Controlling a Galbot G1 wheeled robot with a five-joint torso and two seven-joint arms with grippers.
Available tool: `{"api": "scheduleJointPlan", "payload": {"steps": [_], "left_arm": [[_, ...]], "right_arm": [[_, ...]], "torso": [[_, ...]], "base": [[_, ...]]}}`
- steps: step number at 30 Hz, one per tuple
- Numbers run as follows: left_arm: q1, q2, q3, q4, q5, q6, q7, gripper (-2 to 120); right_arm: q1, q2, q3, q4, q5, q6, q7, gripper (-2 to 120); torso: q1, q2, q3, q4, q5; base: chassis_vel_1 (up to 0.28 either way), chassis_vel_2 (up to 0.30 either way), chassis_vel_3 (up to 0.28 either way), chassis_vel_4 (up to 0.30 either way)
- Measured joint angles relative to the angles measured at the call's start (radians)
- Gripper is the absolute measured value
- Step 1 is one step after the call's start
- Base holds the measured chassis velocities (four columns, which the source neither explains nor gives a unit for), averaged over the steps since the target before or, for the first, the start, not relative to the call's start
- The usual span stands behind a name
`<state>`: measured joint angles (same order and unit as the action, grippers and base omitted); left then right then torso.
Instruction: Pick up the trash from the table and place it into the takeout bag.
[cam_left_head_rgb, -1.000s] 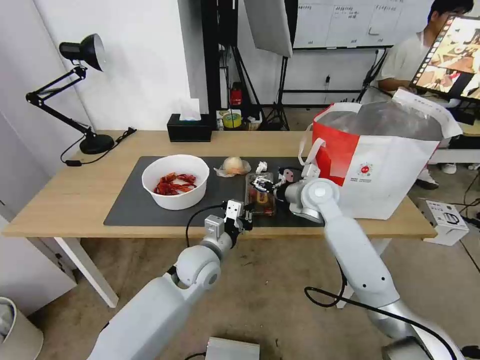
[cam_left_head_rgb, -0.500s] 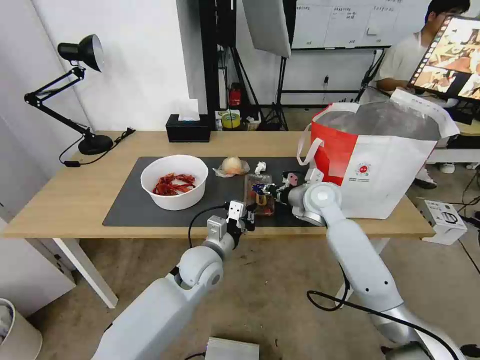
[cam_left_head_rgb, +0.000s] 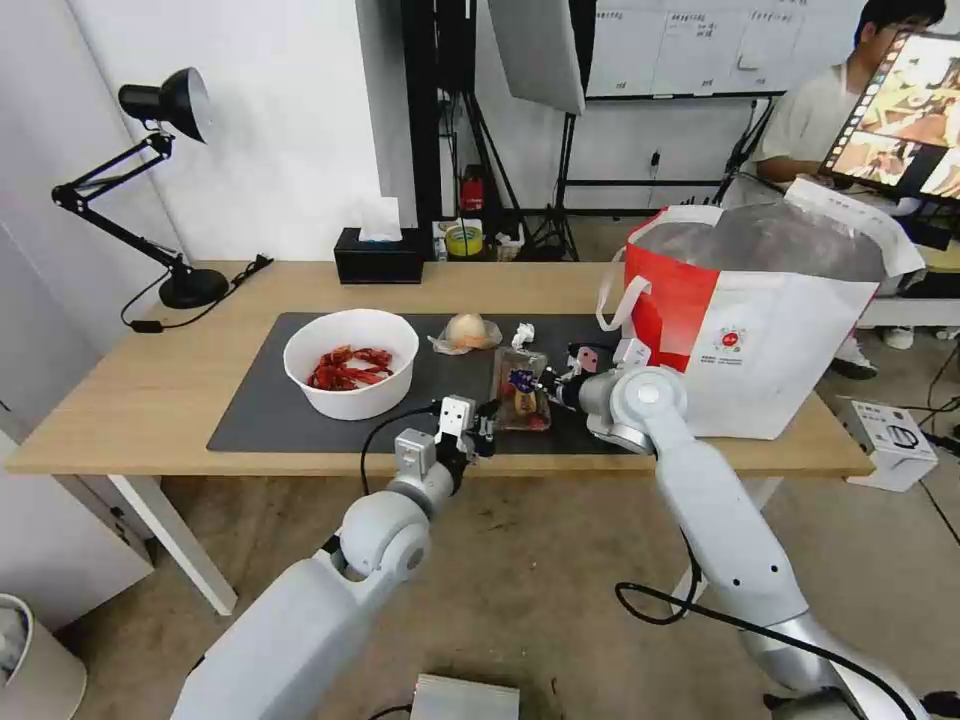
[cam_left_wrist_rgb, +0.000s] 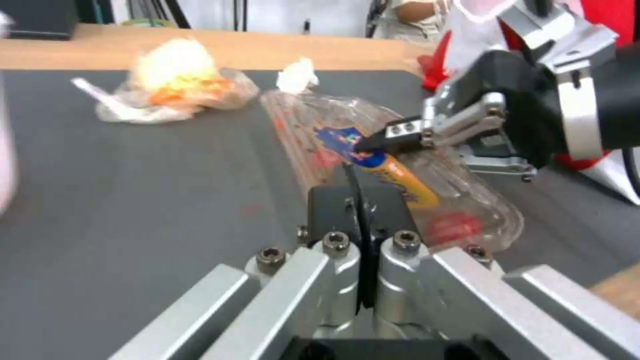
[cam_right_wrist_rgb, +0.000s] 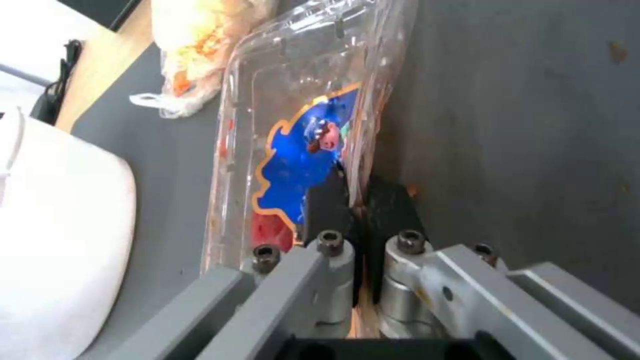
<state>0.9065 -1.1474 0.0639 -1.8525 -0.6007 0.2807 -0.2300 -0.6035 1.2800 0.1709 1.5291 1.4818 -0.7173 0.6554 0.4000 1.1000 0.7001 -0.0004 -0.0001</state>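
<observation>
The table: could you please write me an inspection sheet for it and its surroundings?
Surface: light-wood table with dark grey mat.
Job's things: bowl of red shells, clear hinged tray, wrapped beige lump and paper wad lie on the mat; takeout bag stands open at the table's right end.
Clutter: black tissue box, desk lamp.
Grippers: right hand shut on the tray's edge; left hand shut, at the tray's near end.
Cables: lamp cord on the table; black cable on the floor.
Surroundings: white bin, light stands behind.
</observation>
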Motion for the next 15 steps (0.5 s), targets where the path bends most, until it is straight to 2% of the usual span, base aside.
{"api": "scheduleJointPlan", "payload": {"steps": [7,15], "left_arm": [[0.098,0.038,-0.108,-0.072,0.01,-0.017,0.01,0],[0.201,0.044,-0.176,-0.106,0.045,-0.047,0.023,0]], "right_arm": [[0.017,-0.008,0.003,0.023,-0.037,0.014,-0.052,0],[0.011,-0.021,0.02,0.063,-0.065,0.024,-0.085,0]], "torso": [[0.0,0.0,0.0,0.0008,0.0001],[0.0,0.0,0.0,0.0006,0.0]], "base": [[0.0,0.0,0.0,0.0],[0.0,0.0,0.0,0.0]]}}
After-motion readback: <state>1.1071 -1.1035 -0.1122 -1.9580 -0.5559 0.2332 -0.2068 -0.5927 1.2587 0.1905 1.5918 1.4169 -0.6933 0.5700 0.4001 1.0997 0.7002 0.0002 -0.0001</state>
